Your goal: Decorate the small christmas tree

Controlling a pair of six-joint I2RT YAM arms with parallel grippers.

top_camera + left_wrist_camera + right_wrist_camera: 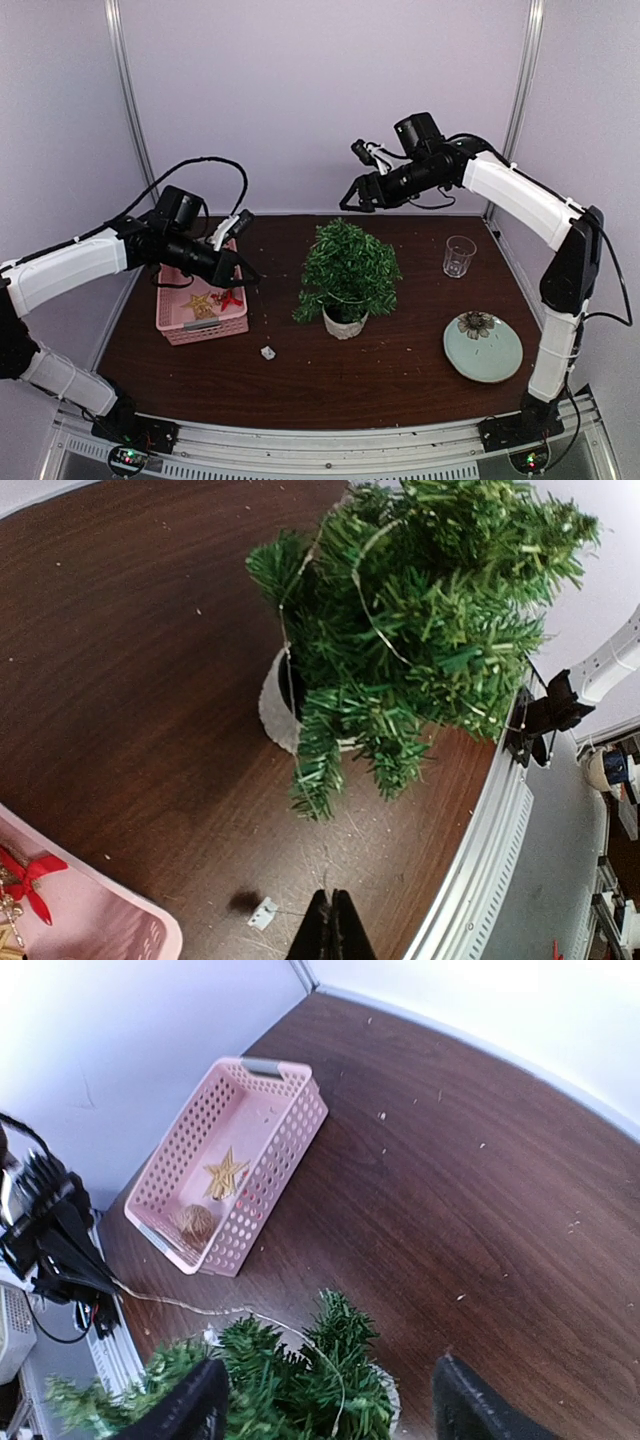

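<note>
**A:** From above, how far along are you?

**B:** Early, I'd judge. Your tree stands mid-table in its white pot, and no ornament shows on it from here. The star and the red bow lie in the basket to the tree's left. Your left gripper hangs over the basket, pressed together. Your right gripper is high behind the tree, spread.

**A:** And the left wrist view?

**B:** A thin wire loops through the branches, so one strand is at least partly on. The fingers are shut tight. You cannot tell from here whether they pinch the wire's end.

**A:** The right wrist?

**B:** Its fingers stand wide apart above the treetop with nothing between them. The wire trails out of the foliage across the table toward your left arm, so it is not fully wound in. A brown ball sits near the star in the basket.

**A:** So what's left?

**B:** Most of it, by my reckoning. You have the loose wire to tuck in, then the star, bow and ball to hang.
</note>
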